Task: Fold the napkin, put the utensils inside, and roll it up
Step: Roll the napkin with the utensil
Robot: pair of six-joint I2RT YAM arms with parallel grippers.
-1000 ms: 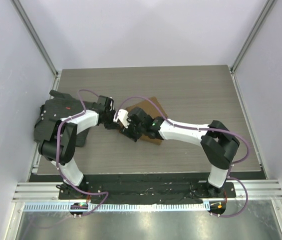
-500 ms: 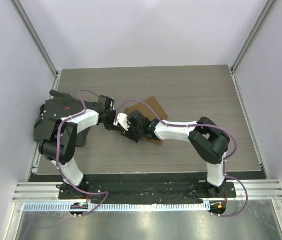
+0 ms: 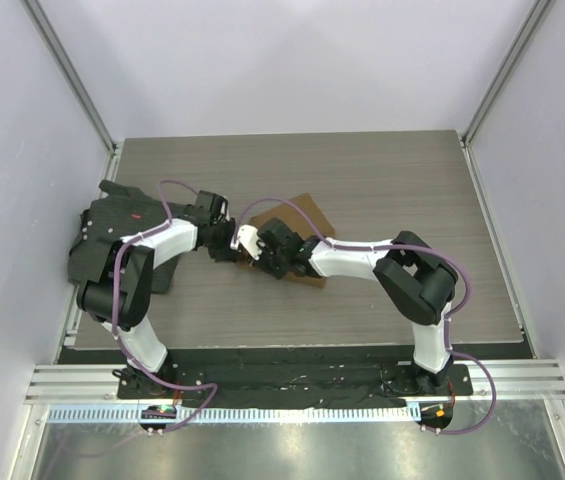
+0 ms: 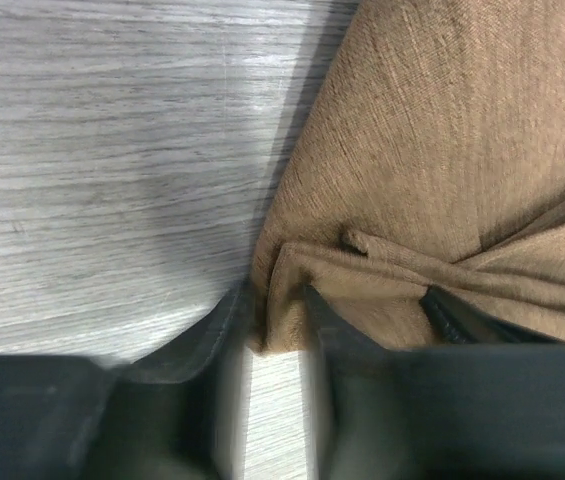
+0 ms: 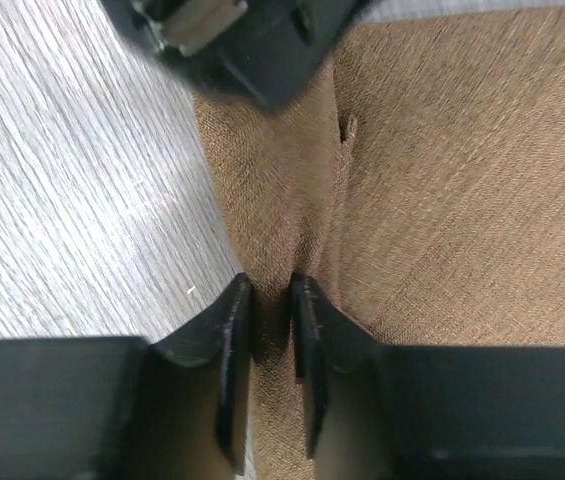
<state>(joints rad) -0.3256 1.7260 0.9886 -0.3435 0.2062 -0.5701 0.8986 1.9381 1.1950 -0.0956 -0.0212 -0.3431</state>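
The napkin spreads rightward over the worktop from its left edge, where left hand opens and right hand closes narrowly on a raised fold, side by side.

The left tool is opening at a bunched edge of the napkin. The cloth is lying on the grey desk.

On tabletop, near middle: napkin. At napkin's left edge, close together: left hand, opening, and right hand, closing onto a raised fold. Far left, under left arm: mat.
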